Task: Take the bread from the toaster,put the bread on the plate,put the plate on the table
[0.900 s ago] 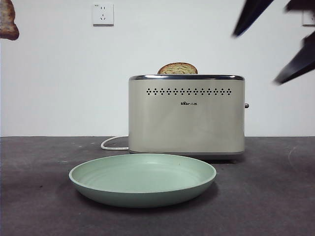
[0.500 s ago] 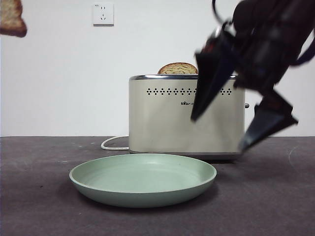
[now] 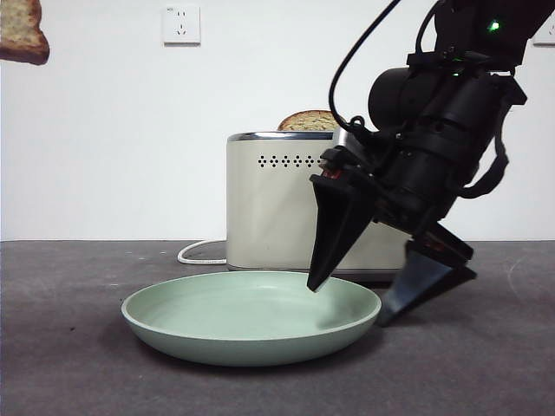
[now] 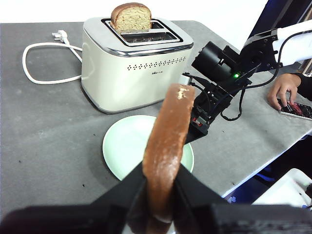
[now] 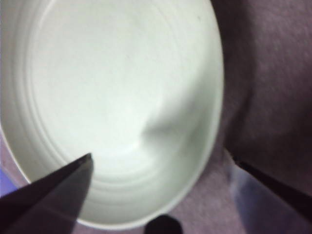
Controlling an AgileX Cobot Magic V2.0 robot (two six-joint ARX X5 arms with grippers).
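Front view: right gripper [image 3: 347,299] slants down with jaws spread, straddling the plate's [image 3: 173,334] rim on the table [image 3: 69,373]. Left gripper [image 4: 161,192] clamps the bread [image 4: 168,146] aloft; another slice [image 3: 305,120] sits in the toaster [image 3: 269,208].

Descended from high at the side to the plate's [image 3: 251,316] rim: the right gripper [image 3: 351,299], fingers [image 3: 334,230] spread, one now over the plate's inside, the other outside the rim near the tabletop [image 3: 486,364], now hiding part of the toaster [image 3: 269,208].
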